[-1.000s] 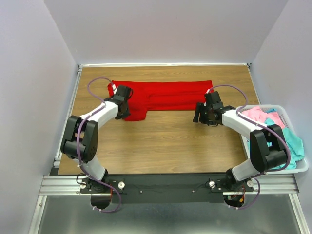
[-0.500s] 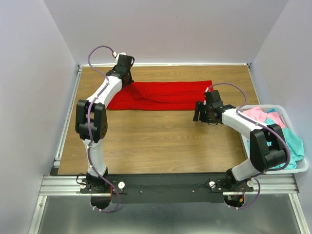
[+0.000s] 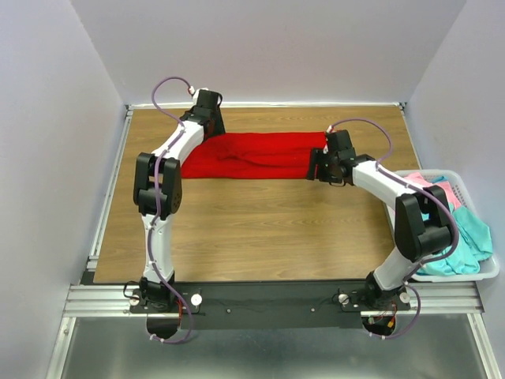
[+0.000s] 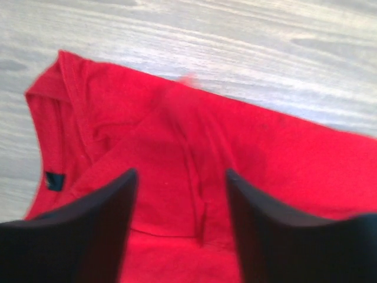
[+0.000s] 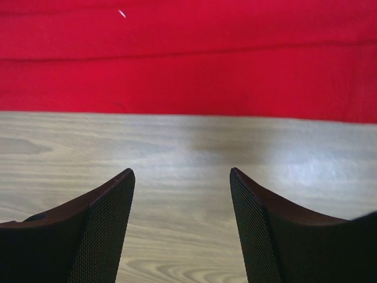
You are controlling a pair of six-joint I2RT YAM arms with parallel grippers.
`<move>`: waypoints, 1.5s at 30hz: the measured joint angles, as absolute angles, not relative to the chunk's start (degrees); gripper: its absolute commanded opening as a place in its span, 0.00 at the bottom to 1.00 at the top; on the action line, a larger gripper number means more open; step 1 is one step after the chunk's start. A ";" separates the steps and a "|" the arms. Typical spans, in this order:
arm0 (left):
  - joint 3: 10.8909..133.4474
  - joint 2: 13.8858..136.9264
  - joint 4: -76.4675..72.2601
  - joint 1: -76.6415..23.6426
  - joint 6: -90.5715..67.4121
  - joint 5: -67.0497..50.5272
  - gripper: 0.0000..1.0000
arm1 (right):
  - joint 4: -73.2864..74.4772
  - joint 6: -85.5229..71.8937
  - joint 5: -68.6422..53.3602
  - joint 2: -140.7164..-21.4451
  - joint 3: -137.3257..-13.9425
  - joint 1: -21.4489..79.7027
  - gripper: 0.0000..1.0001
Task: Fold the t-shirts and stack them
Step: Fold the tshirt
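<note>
Now that the red t-shirt (image 3: 252, 154) lies as a long band across the far side of the table (image 3: 260, 229), I judge the end-to-end fold comes next, each end needing a pinch. My left gripper (image 4: 181, 172), a second ago shut on the near flap, hangs fingers apart above the collar end. My right gripper (image 5: 181, 177), also spread, has closed in beside the right end.

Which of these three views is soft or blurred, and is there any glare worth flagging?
Left wrist view: smeared throughout, the red t-shirt and the wood grain soft, the left gripper dark with no surface detail. Right wrist view: sharp, the right gripper shows its mesh clearly, with a pale sheen on the table ahead of it. Top external view: evenly lit, crisp, no glare visible.
</note>
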State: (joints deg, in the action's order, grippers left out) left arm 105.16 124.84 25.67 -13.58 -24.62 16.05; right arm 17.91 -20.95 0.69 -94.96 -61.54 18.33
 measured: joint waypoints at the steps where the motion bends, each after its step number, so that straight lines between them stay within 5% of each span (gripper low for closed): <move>1: 105.03 124.70 25.15 -13.56 -24.62 16.08 0.85 | 17.67 -20.97 0.25 -95.64 -62.46 18.33 0.72; 9: 98.00 115.37 22.20 -11.99 -25.63 15.86 0.81 | 15.70 -21.71 0.21 -98.41 -65.23 17.78 0.68; 11: 92.01 109.40 20.58 -10.44 -26.52 15.44 0.75 | 14.66 -22.50 0.12 -98.76 -65.23 16.34 0.68; 15: 80.97 99.50 17.02 -6.50 -27.83 13.91 0.45 | 12.45 -24.01 -0.32 -99.88 -65.25 12.45 0.63; 21: 71.31 99.00 16.03 -4.62 -28.21 11.49 0.31 | 9.93 -25.76 -2.31 -102.72 -65.25 7.81 0.59; 35: 71.48 109.58 15.99 -0.78 -26.94 9.85 0.18 | 4.54 -28.64 -4.47 -107.04 -63.42 2.85 0.57; 45: 71.09 110.04 15.88 0.91 -25.74 10.85 0.18 | -0.32 -30.55 -8.25 -107.50 -61.34 -0.95 0.57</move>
State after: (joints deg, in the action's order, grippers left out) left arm 71.09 110.04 15.88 0.91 -25.74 10.85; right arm -0.32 -30.55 -8.25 -107.50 -61.34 -0.95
